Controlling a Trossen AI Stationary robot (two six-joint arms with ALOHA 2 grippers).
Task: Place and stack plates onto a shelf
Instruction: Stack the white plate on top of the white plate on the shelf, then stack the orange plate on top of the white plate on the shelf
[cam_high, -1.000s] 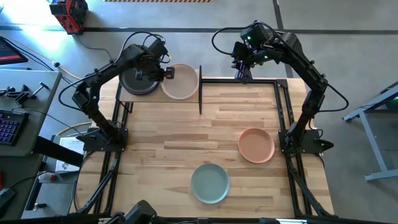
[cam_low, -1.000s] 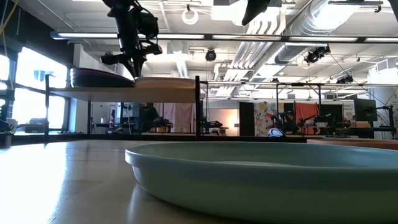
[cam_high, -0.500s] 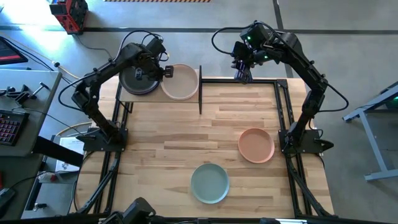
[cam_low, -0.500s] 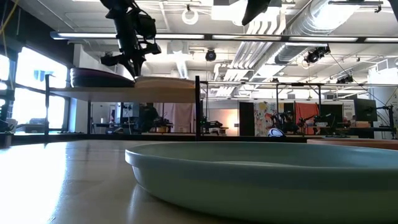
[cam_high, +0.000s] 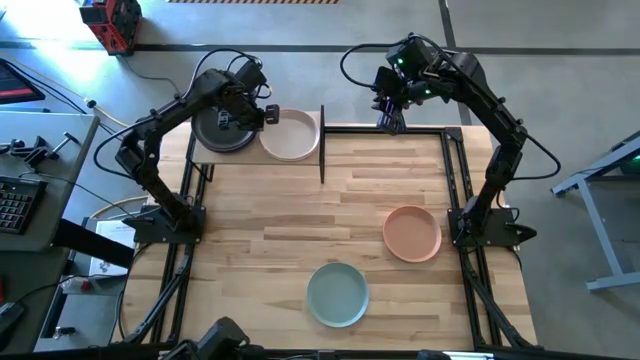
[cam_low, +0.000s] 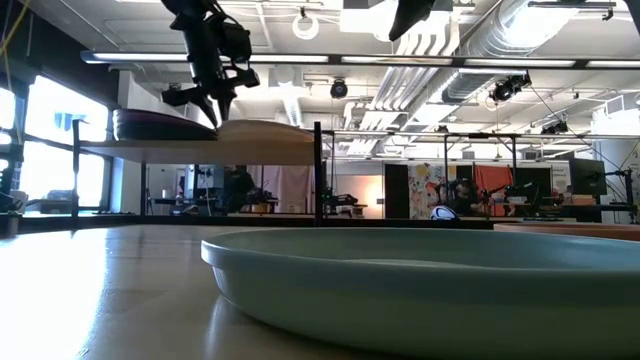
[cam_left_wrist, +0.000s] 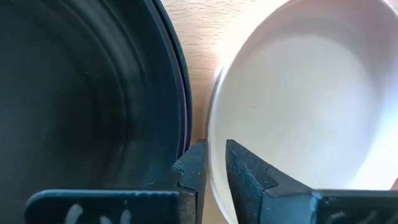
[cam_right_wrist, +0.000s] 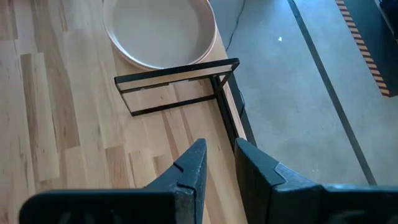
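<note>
A beige plate (cam_high: 291, 135) lies on the pale shelf (cam_low: 270, 152) at the table's far left, next to a stack of black plates (cam_high: 220, 130) with a purple rim showing in it (cam_left_wrist: 187, 109). My left gripper (cam_high: 258, 116) is between the two, slightly open around the beige plate's rim. A terracotta plate (cam_high: 412, 233) and a sage green plate (cam_high: 337, 293) rest flat on the tabletop. My right gripper (cam_high: 390, 122) hovers over the table's far edge, its fingers slightly apart and holding nothing. My left gripper is loosely astride the beige plate's rim (cam_left_wrist: 216, 134) on the side facing the black stack, one finger (cam_left_wrist: 245, 171) inside the dish and one (cam_left_wrist: 196, 165) outside. The fingers come from above, pointing down. That side is raised a little (cam_low: 225, 123); the far side stays on the shelf.
The shelf's thin black upright bar (cam_high: 322, 145) stands just right of the beige plate, and its bars also show below my right gripper (cam_right_wrist: 180, 87). The striped tabletop (cam_high: 300, 215) lies bare between the shelf and the two loose plates. Both arm bases stand at the table's sides.
My left gripper has opened slightly around the beige plate's rim. The plate's side next to the black stack has tipped up from lying flat, while its other side has stayed on the shelf.
</note>
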